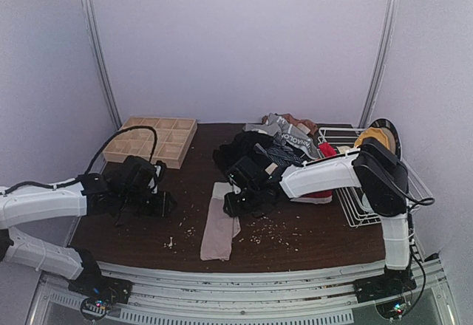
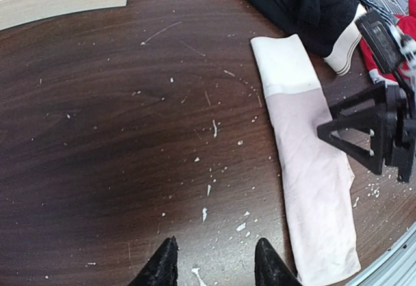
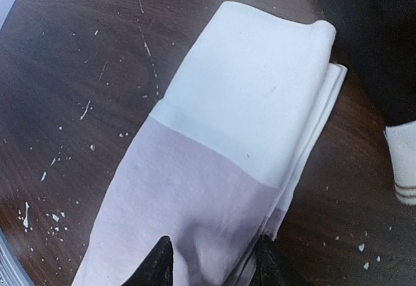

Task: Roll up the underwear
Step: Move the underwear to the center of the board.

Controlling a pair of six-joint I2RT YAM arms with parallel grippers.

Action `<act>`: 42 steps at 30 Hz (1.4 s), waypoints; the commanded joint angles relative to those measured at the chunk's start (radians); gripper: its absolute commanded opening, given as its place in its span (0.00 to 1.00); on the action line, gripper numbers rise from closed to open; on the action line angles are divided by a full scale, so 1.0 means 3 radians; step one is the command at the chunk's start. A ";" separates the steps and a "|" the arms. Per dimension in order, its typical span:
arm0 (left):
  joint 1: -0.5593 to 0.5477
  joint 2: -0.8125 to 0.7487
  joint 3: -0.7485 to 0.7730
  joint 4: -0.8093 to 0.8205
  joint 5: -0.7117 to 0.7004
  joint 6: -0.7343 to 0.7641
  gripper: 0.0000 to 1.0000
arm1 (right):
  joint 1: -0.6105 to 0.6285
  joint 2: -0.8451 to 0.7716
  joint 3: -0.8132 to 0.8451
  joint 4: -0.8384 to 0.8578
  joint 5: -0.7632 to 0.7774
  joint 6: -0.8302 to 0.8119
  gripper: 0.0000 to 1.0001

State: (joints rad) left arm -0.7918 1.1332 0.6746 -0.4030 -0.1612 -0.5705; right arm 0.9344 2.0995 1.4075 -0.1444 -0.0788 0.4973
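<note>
The pale pink underwear (image 1: 219, 223) lay folded in a long flat strip on the dark brown surface (image 2: 117, 143), its near end close to the front edge, with the black pile (image 1: 247, 151) just behind its far end and the red underwear off to the right. The right pincer (image 3: 211, 263) had its tips apart over the pink cloth, but I could not tell if it pinched any. The left pincer (image 2: 214, 270) stood partly open on nothing above bare wood with white crumbs (image 2: 205, 213). Only the top view showed the whole wooden tray (image 1: 151, 140) at the back left, the wire rack (image 1: 358, 210) on the right and the plain pale walls (image 1: 236, 44).
</note>
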 commanded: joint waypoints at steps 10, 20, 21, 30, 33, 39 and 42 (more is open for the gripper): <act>0.0011 -0.0208 -0.0149 -0.0032 0.0003 -0.0120 0.39 | 0.0010 0.0532 0.0740 -0.0568 -0.0849 -0.0308 0.40; 0.0008 -0.0266 -0.0102 -0.0132 -0.0144 -0.0065 0.39 | 0.0229 0.0263 0.1077 -0.0743 -0.0949 -0.0509 0.43; 0.0011 -0.0248 -0.0079 -0.0135 -0.0167 -0.0047 0.39 | 0.0241 0.0145 0.1048 -0.0714 -0.0913 -0.0502 0.45; 0.0101 0.0304 0.0268 0.0192 -0.0043 0.0073 0.39 | 0.0560 -0.0593 0.0355 -0.0431 -0.0491 -0.0458 0.49; 0.0162 0.0638 0.0432 0.0373 0.0178 0.0098 0.37 | 0.0808 -0.0680 0.0013 -0.0099 -0.0430 -0.0265 0.42; 0.0218 0.1104 0.0739 0.0503 0.0366 0.0060 0.31 | 0.1070 -0.0472 -0.0254 0.0301 -0.0322 -0.0017 0.32; 0.0247 0.1113 0.0741 0.0501 0.0342 -0.0015 0.30 | 0.1100 -0.0359 -0.0234 0.0405 -0.0333 0.0058 0.30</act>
State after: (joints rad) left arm -0.7341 1.4647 0.8677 -0.3016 -0.0849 -0.5579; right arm 1.2739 1.9621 1.3369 -0.1059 -0.2188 0.4595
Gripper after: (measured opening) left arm 0.307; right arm 0.314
